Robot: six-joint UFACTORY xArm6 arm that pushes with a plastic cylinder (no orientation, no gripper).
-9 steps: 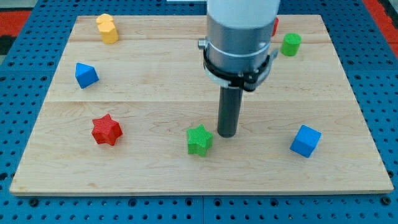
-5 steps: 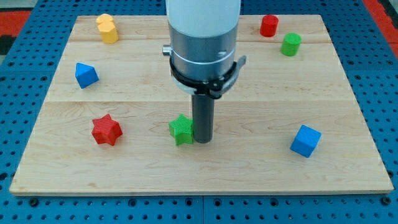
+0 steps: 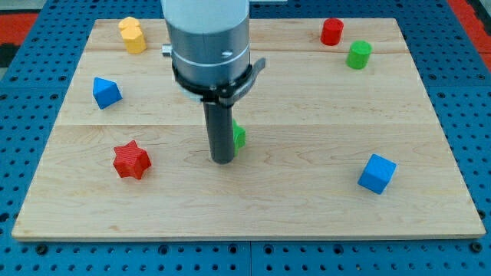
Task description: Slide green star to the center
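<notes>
Two stars (image 3: 131,160) (image 3: 239,136), two cylinders (image 3: 331,31) (image 3: 358,54), four other blocks (image 3: 132,34) (image 3: 107,92) (image 3: 377,173).

This looks like a robotics lab set up for a tabletop pushing test. A pale wooden board (image 3: 430,153) lies on a blue perforated base (image 3: 479,138) with a regular grid of holes, the sort used for mounting fixtures. A grey and white robot arm (image 3: 209,46) ends in a dark rod. Small plastic blocks in plain colours are scattered as test pieces: a red star (image 3: 131,160), a blue cube (image 3: 377,173), a yellow block (image 3: 132,34).
</notes>
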